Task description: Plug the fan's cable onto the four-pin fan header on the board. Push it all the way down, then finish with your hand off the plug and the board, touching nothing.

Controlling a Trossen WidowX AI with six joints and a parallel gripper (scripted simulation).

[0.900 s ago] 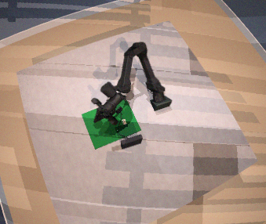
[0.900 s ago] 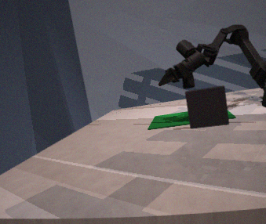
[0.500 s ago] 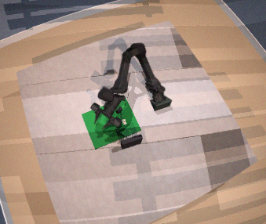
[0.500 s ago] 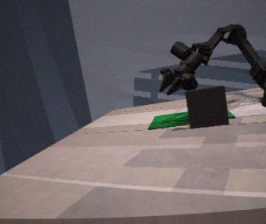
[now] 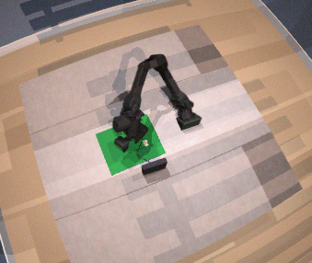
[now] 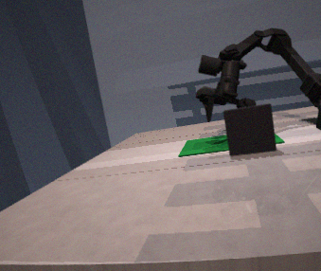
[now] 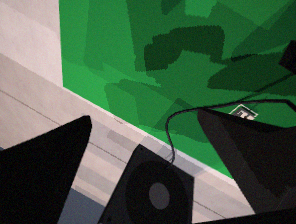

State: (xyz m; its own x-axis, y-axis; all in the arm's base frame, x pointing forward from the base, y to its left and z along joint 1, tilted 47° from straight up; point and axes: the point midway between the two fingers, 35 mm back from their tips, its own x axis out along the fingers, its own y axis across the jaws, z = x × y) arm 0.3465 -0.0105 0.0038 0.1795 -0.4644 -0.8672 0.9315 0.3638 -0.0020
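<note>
No readable lettering showing; black fan (image 5: 155, 166) (image 6: 250, 130) (image 7: 159, 194) standing upright, trailing thin dark cable (image 5: 138, 152) (image 7: 168, 131); my gripper (image 5: 133, 139) (image 6: 227, 114) (image 7: 146, 116) hanging spread wide, grasping nothing

Pale table (image 5: 220, 198) (image 6: 122, 213) (image 7: 30, 75); green board (image 5: 110, 161) (image 6: 198, 147) (image 7: 95, 65) flat on it below gripper (image 5: 134, 140) (image 6: 228, 111) (image 7: 146, 116); black fan (image 5: 154, 166) (image 6: 251, 130) (image 7: 142, 172) upright, just beside board, near gripper.
</note>
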